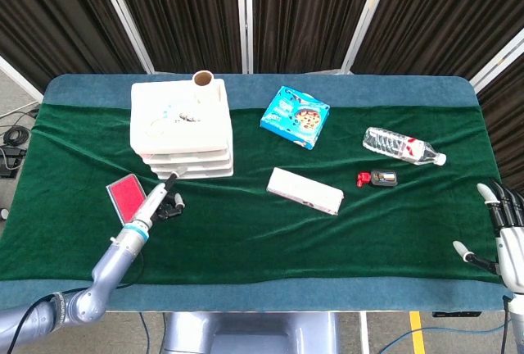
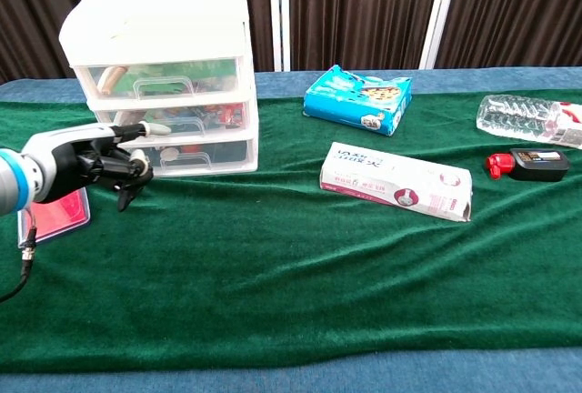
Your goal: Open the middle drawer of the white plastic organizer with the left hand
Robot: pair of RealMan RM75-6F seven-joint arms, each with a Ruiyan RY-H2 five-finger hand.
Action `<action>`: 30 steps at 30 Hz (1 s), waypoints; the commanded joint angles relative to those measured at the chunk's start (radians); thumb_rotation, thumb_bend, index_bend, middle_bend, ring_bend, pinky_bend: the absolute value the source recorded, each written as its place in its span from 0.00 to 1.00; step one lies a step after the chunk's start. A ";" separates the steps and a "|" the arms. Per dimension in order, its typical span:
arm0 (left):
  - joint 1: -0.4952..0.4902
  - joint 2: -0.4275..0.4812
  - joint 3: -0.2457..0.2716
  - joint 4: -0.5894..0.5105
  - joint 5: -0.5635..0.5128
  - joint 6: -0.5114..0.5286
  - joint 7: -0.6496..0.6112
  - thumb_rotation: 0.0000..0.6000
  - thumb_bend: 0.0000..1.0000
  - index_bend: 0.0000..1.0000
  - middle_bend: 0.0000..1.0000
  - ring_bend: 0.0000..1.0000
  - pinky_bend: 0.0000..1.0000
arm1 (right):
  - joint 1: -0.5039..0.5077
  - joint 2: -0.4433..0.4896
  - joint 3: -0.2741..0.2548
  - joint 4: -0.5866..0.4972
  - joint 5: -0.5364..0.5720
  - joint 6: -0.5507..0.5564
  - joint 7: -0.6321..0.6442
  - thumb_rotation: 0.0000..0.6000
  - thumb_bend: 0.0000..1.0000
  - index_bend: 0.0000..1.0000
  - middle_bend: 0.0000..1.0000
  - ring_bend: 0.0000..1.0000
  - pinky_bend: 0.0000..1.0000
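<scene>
Left robot hand (image 2: 100,158) sits just in front of the white plastic organizer (image 2: 164,75), one finger stretched toward the middle drawer (image 2: 177,121), others curled in, gripping nothing. Should hook the handle w/ that fingertip, then pull straight out so the organizer doesn't slide. Right robot hand (image 1: 503,235), well right of the organizer, hangs released at the bench (image 1: 262,231) edge.

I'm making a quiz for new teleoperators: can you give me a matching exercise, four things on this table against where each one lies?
Things:
1. blue snack bag
2. clear plastic water bottle
3. flat red case
4. long white and pink box

Places:
A. near the table's far right edge
B. left of the white plastic organizer, beside the left hand
C. middle of the green cloth
D. behind the long box, right of the organizer

Pairs: 1-D, 2-A, 3-B, 4-C
</scene>
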 commanded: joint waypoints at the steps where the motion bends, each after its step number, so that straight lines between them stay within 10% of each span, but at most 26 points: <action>1: -0.016 -0.012 0.002 0.001 -0.018 -0.001 0.023 1.00 1.00 0.00 0.81 0.66 0.66 | 0.000 0.000 0.000 0.001 0.000 0.000 0.002 1.00 0.04 0.04 0.00 0.00 0.00; 30: -0.080 -0.101 -0.025 0.095 -0.078 -0.040 0.034 1.00 1.00 0.00 0.81 0.66 0.66 | 0.003 0.002 0.000 0.007 0.005 -0.009 0.023 1.00 0.04 0.04 0.00 0.00 0.00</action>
